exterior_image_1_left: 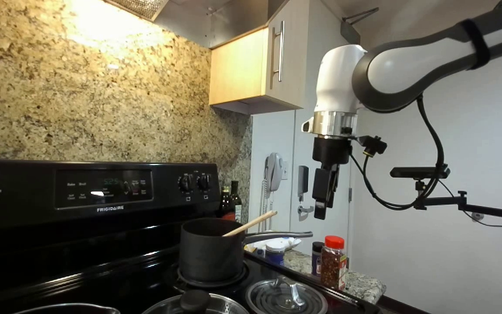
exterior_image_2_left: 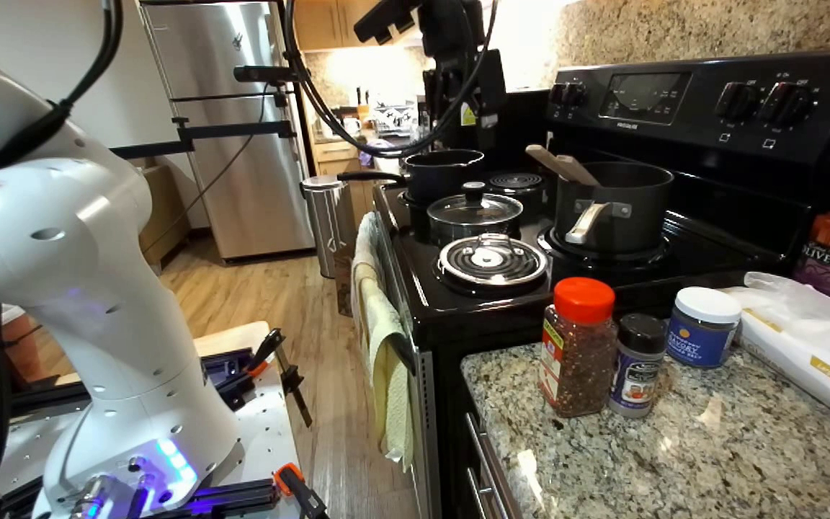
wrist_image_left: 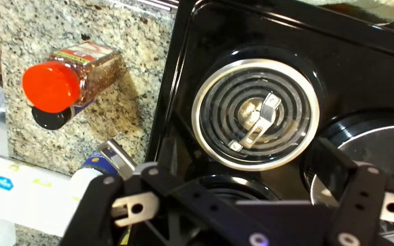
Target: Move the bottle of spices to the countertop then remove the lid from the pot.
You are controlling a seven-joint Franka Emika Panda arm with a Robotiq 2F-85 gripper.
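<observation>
- The arm (exterior_image_1_left: 390, 74) slopes down to its wrist, which points the end effector (exterior_image_1_left: 325, 208) straight down, well apart from everything below; in the wrist view the fingers (wrist_image_left: 339, 163) stand widely spread — gripping nothing.
- The black stove (exterior_image_1_left: 146, 261) borders the speckled bench (exterior_image_2_left: 746, 447).
- A dark pot (exterior_image_1_left: 211, 255) has a wooden utensil (exterior_image_1_left: 251, 223) leaning out.
- Another pot (exterior_image_2_left: 458, 232) sits on the stove, its knobbed lid (exterior_image_2_left: 475, 209) on top.
- A glass cover (exterior_image_2_left: 493, 259) with a metal handle lies flat over a coil burner.
- The bottle of spices (exterior_image_2_left: 579, 353), red-capped, full of reddish-brown flakes, stands upright on the bench — just beside a smaller dark-capped bottle (exterior_image_2_left: 636, 367).
</observation>
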